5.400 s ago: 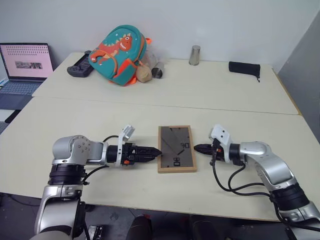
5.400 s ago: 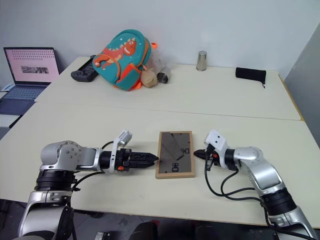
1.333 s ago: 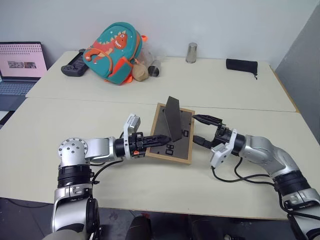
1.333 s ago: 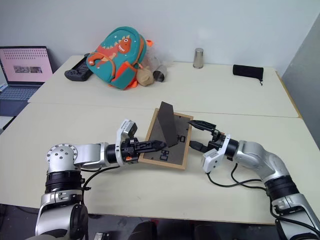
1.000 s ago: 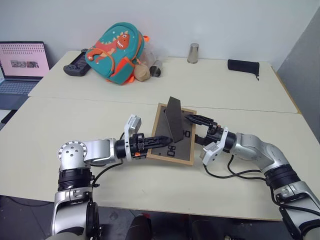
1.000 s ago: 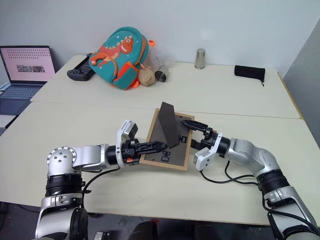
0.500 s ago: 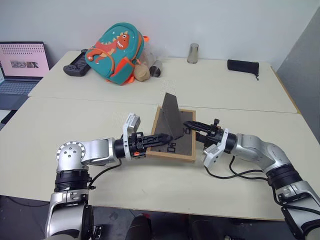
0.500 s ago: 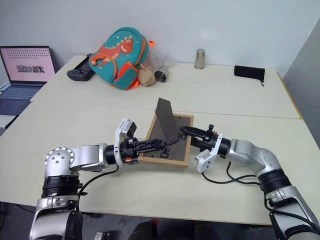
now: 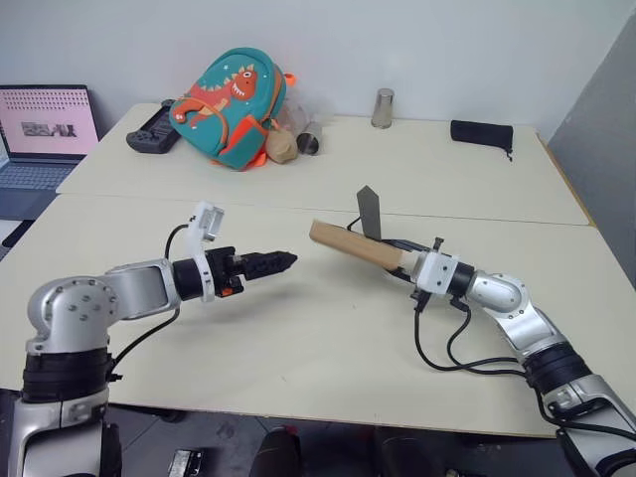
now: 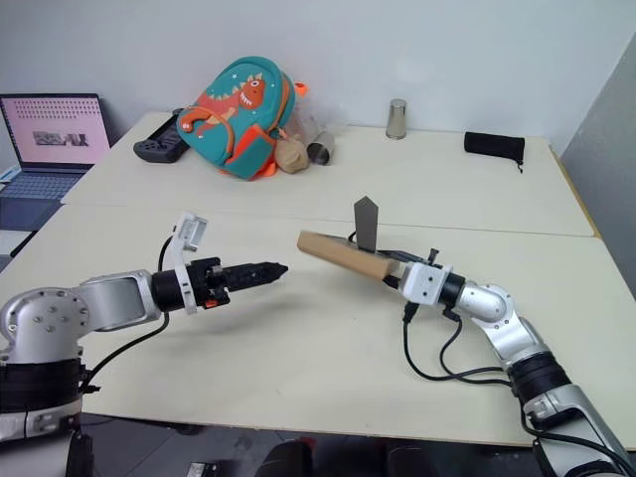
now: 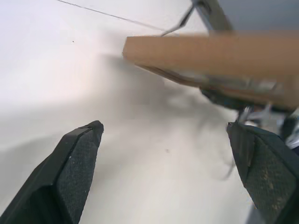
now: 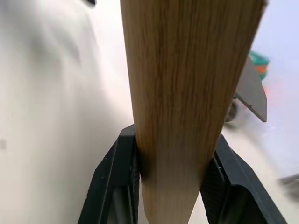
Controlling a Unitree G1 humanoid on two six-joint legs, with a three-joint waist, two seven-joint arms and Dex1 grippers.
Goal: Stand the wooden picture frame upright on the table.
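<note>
My right gripper (image 9: 399, 260) is shut on the wooden picture frame (image 9: 348, 244) and holds it in the air above the table (image 9: 298, 358). The frame shows edge-on as a light-wood bar, with its dark fold-out stand (image 9: 368, 211) sticking up. In the right wrist view both black fingers (image 12: 117, 163) clamp the frame's wooden edge (image 12: 182, 84). My left gripper (image 9: 281, 260) hovers to the left of the frame, apart from it and pointing at it. Its fingers (image 11: 77, 158) stand wide open with nothing between them, and the frame (image 11: 210, 51) floats beyond them.
On the far table section lie a teal dinosaur backpack (image 9: 231, 96), a black game controller (image 9: 152, 132), a metal cup (image 9: 383, 107) and a black pouch (image 9: 481, 132). A laptop (image 9: 45, 124) sits off the far left. A seam (image 9: 199, 204) crosses the table.
The right gripper has lifted the frame off the table and rolled it edge-on. The left gripper has drawn back to the left.
</note>
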